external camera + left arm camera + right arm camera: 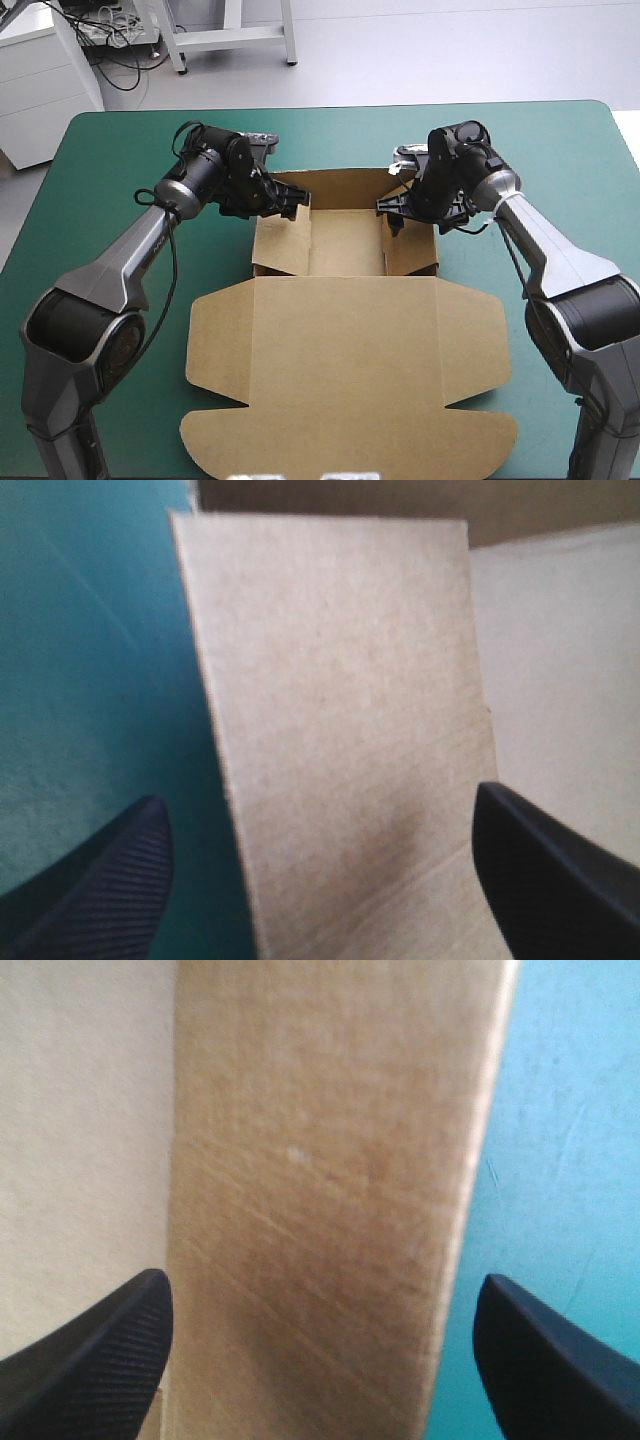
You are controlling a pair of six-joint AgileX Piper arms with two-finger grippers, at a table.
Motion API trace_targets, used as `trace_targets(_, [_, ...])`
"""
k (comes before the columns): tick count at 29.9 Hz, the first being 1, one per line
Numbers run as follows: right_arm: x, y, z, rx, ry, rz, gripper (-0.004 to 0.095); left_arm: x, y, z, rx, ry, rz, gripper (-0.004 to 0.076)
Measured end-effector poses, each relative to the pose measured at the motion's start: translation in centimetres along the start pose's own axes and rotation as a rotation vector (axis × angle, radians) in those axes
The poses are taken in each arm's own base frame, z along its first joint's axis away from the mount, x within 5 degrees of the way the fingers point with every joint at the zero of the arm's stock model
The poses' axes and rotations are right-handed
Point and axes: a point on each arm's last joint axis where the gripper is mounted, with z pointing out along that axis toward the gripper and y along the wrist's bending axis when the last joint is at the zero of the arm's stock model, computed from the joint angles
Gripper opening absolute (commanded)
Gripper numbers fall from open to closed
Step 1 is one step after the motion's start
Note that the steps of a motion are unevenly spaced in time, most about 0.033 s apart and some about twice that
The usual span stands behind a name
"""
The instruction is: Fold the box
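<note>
The brown box (345,340) lies mid-table with its lid flat toward the near edge and a shallow tray with raised walls at the far end. My left gripper (290,205) hangs over the tray's far left corner, open, its fingers (95,895) astride the left side wall (340,740). At the far right corner my right gripper (393,212) is open too, with fingers (90,1360) standing either side of the right side wall (320,1210). Neither wall is pinched.
The teal-green cover (100,200) shows on both sides of the box. The lid's flaps (215,340) spread wide toward the near edge.
</note>
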Motion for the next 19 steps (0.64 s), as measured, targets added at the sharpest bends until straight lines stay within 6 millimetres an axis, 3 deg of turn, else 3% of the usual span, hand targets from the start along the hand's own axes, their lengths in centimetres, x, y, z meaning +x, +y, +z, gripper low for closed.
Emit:
trace_targets(6, [-1.1,0.4,-3.7,-0.044,-0.116,0.014,0.0759,-2.2,0.0,-4.7,-0.070,-0.131,0.042,0.0584])
trace_targets(9, [-0.7,0.4,-6.0,-0.055,-0.171,0.016,0.0759,-2.7,-0.2,-7.2,-0.057,-0.201,0.042,0.0529])
trace_targets(12, [0.1,0.4,-8.3,-0.063,-0.213,0.017,0.0759,-2.4,-0.4,-10.0,-0.027,-0.261,0.049,0.0362])
trace_targets(17, [2.2,0.3,-11.7,-0.089,-0.263,-0.019,0.0762,-1.1,-0.5,-14.6,0.022,-0.339,0.061,-0.0036])
trace_targets(19, [3.0,0.2,-12.7,-0.096,-0.276,-0.026,0.0762,-0.5,-0.6,-16.2,0.046,-0.369,0.074,-0.0031])
